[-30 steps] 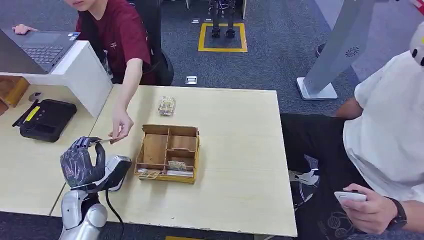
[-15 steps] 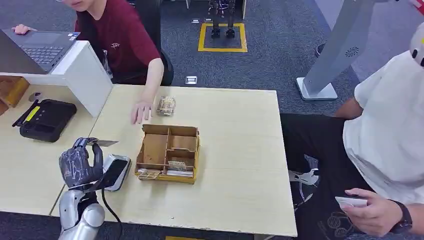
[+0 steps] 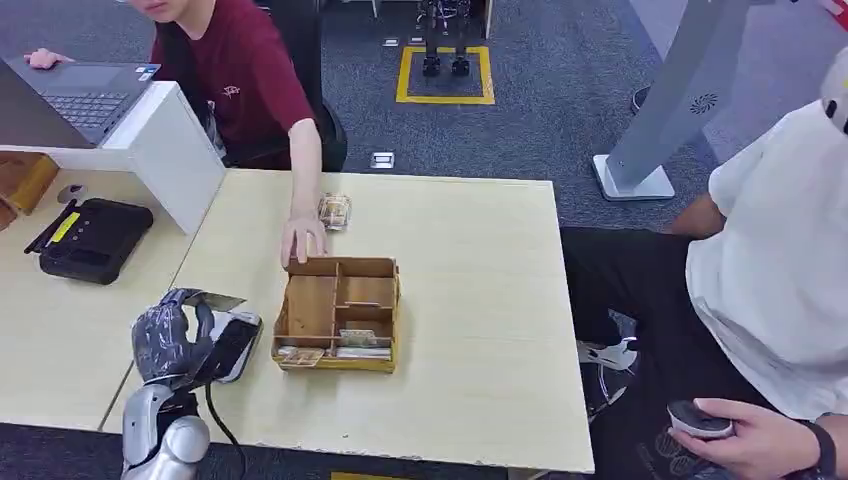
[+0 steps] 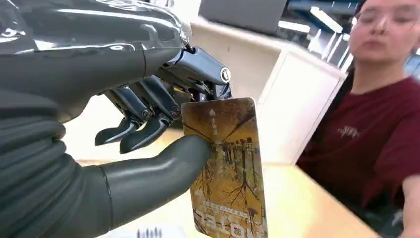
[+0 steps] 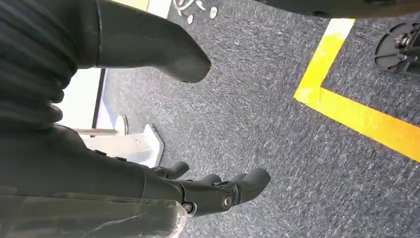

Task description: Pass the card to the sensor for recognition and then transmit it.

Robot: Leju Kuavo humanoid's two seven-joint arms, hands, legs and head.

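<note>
**A:** What is the left robot hand [image 4: 124,124] doing?

**B:** It grasps the thin golden-brown plastic card printed with bare trees [image 4: 225,168], pinched between the thick grey thumb and a dark finger. The other fingers [image 4: 133,131] curl loosely behind it. In the head view the left robot hand [image 3: 172,340] carries the card [image 3: 222,299] flat at its top, sticking out to the right.

**A:** Why hold it that way?

**B:** My guess: a pinch at one edge leaves most of the card's face bare, so it can be read. The small silver-white sensor [image 3: 232,346] lies on the pale wooden desk [image 3: 470,300] just beside the hand, below the card. The card looks close above it; I cannot tell whether they touch.

**A:** And the arm?

**B:** The silver forearm rises from the near desk edge, wrist bent, palm side turned toward the sensor.

**A:** The other hand?

**B:** The right robot hand [image 5: 148,148] hangs over grey carpet with a yellow line, released, fingers apart, holding nothing.

**A:** Further out?

**B:** Past the sensor sits a brown compartmented cardboard box [image 3: 337,310]. A person in a maroon shirt rests a hand [image 3: 302,240] on its far rim, likely waiting to receive the card.
</note>
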